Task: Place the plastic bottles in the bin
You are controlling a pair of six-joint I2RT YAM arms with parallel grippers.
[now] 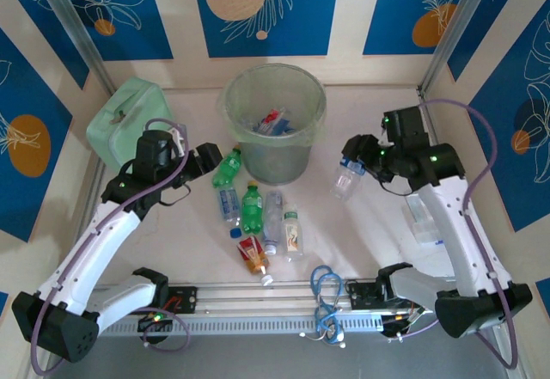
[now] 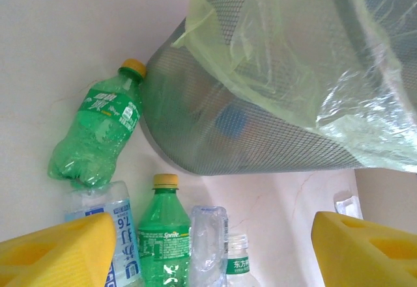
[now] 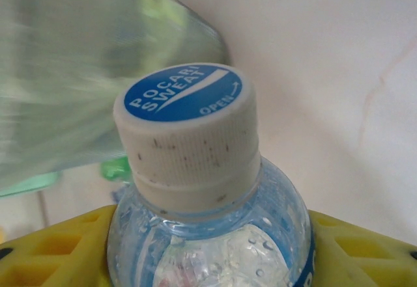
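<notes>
At four o'clock from the bin [image 1: 277, 162], apparently lifted off the table [image 1: 361, 250]: a clear Pocari Sweat bottle [image 3: 208, 235], clamped between the yellow pads [image 3: 52, 251] of the right gripper [image 1: 350, 162], white cap [image 3: 186, 127] free above the pads. Looks nearly empty, with only droplets inside the shoulder, so probably very light. Thin-walled, likely to buckle under a hard squeeze; smooth and damp-looking, likely to slip or swing in a loose pinch. Best held as now, on the body just below the shoulder, usually stiffer than mid-body.

At eight o'clock from the bin: left gripper [image 1: 213, 161] spread wide, nothing between its pads, hovering over a green Sprite bottle [image 2: 98, 134] lying with its yellow cap against the bin's foot. Dented, so soft; better taken across the labelled middle than by the crumpled base.

At six o'clock from the bin, lying clustered on the table: another green bottle [image 1: 251, 209], a blue-labelled clear one [image 1: 228, 203], a crushed clear one [image 1: 272, 214], a green-labelled clear one [image 1: 293, 229] and, nearest the arms, a red-labelled one [image 1: 253, 254]. Inside the bin, a few bottles [image 1: 273, 123] already.

In the way: the bin's tall rim, to be cleared before any release; loose liner [image 2: 260, 59] draped over it, could snag a fingertip. Mint-green case [image 1: 127, 123] at ten o'clock, well apart. Blue cable loop [image 1: 326, 297] near the rail, well apart too.
</notes>
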